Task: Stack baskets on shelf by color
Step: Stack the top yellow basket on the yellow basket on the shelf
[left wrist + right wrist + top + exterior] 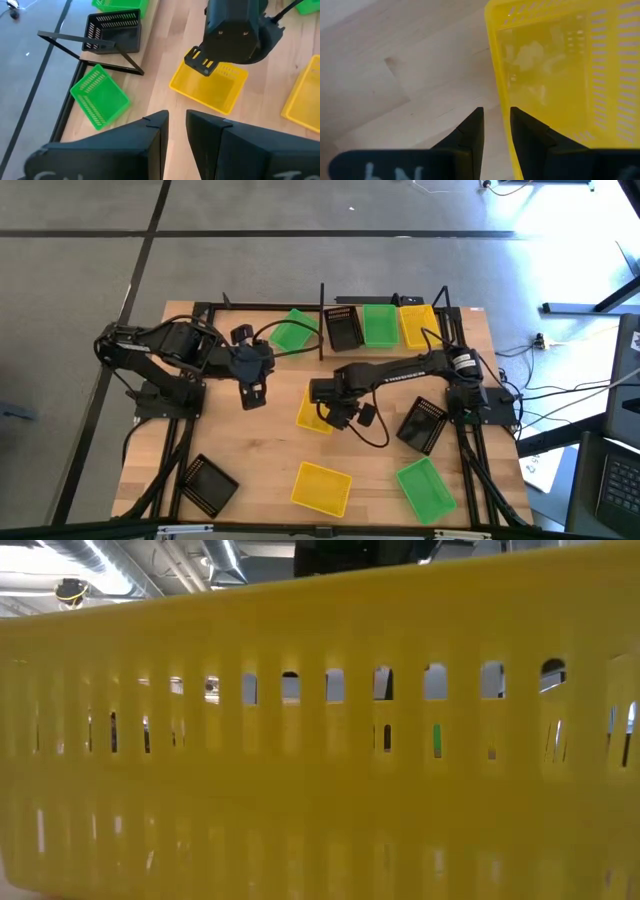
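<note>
straddling the rim of a yellow basket [555,95] mid-table, right gripper [496,131] with jaws slightly spread, left gripper [177,131] nearby, jaws slightly apart, holding nothing

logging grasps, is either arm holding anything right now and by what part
Nothing is held. The right end effector hovers at the yellow basket's rim, nearly closed beside it; the left end effector is empty.

We are seeing the shelf [330,308] lying along the far edge of the table [260,450], with three baskets [380,325] sitting on it side by side. The right gripper [335,415] is hanging over a basket [312,415] at the middle. Three more baskets [320,487] are lying along the near edge.
</note>
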You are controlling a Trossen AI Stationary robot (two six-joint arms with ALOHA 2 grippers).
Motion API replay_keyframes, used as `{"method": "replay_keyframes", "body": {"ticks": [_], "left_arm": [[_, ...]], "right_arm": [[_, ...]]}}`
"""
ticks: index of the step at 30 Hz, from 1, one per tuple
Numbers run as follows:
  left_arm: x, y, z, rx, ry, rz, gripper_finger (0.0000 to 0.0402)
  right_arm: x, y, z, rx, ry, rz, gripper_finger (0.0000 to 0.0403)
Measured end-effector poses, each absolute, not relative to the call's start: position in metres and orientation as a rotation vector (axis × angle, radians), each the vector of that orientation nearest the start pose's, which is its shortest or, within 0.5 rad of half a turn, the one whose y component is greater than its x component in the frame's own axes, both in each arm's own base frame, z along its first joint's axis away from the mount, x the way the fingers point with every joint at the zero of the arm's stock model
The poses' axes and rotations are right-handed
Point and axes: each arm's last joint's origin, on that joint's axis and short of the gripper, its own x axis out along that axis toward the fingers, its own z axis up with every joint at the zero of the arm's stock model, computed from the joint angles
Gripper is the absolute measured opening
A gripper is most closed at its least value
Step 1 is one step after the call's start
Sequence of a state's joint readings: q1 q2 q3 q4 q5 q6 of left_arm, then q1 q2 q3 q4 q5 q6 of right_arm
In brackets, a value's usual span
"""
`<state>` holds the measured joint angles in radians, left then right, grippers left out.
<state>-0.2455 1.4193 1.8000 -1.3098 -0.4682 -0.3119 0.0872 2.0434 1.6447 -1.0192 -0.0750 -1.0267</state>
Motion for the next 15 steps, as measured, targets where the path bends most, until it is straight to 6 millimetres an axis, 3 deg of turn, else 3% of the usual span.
{"method": "replay_keyframes", "body": {"ticks": [15], "left_arm": [[0.235, -0.055, 0.436, 0.041, 0.829, 0.288, 0.0058]], "right_arm": [[0.416, 0.038, 0.163, -0.848, 1.274, 0.852, 0.0091]]}}
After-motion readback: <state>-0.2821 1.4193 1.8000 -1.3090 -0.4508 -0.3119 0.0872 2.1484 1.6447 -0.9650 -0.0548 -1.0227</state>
